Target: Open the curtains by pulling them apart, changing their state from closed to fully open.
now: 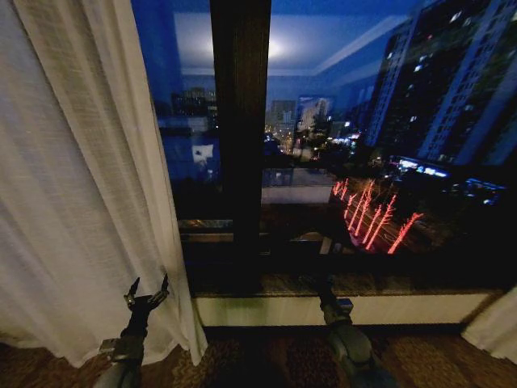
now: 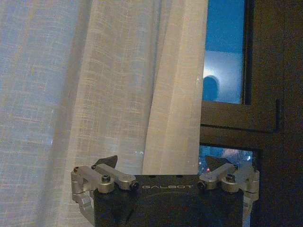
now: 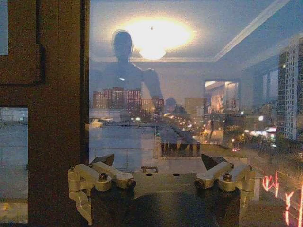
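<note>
Left gripper [image 1: 146, 289] spread, grasping nothing, low against the sheer pleated left curtain [image 1: 81, 186]: cream linen-like weave, hanging vertically to the floor, gathered left of the dark window frame [image 1: 240, 137]. Right gripper [image 3: 158, 163] spread too, facing bare glass [image 1: 388, 129]; second curtain's hem [image 1: 494, 323] far to its right.

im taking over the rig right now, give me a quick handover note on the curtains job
Left end effector: open, empty, low in front of the left curtain panel, close to its inner edge.
Right end effector: open, empty, facing the bare window glass.
Curtains: left panel is gathered at the left side; a bit of the right panel shows at the lower right corner.
Done: the window's centre with its dark frame post is uncovered.
Left: check whether each panel is pushed fully aside; their outer ends are out of view.
</note>
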Motion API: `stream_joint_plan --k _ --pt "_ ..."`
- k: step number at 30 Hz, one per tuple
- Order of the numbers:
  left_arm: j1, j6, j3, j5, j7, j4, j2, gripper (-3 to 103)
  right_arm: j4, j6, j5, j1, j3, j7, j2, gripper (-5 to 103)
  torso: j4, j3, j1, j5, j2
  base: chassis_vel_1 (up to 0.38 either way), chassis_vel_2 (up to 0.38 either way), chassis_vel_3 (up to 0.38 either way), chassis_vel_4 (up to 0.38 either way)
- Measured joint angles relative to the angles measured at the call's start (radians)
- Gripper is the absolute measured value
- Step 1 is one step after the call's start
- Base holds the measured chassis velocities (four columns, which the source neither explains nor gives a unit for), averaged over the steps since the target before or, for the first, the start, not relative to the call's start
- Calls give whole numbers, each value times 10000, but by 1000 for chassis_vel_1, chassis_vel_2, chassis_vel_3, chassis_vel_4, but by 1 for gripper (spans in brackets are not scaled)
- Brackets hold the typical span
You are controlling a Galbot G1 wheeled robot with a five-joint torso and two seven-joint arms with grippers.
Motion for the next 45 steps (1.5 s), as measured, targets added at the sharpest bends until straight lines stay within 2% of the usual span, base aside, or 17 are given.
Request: stream_joint_plan --k 45 --pt "0 0 0 0 0 0 0 100 0 0 0 0 0 0 0 100 0 1 2 1 0 0 0 0 0"
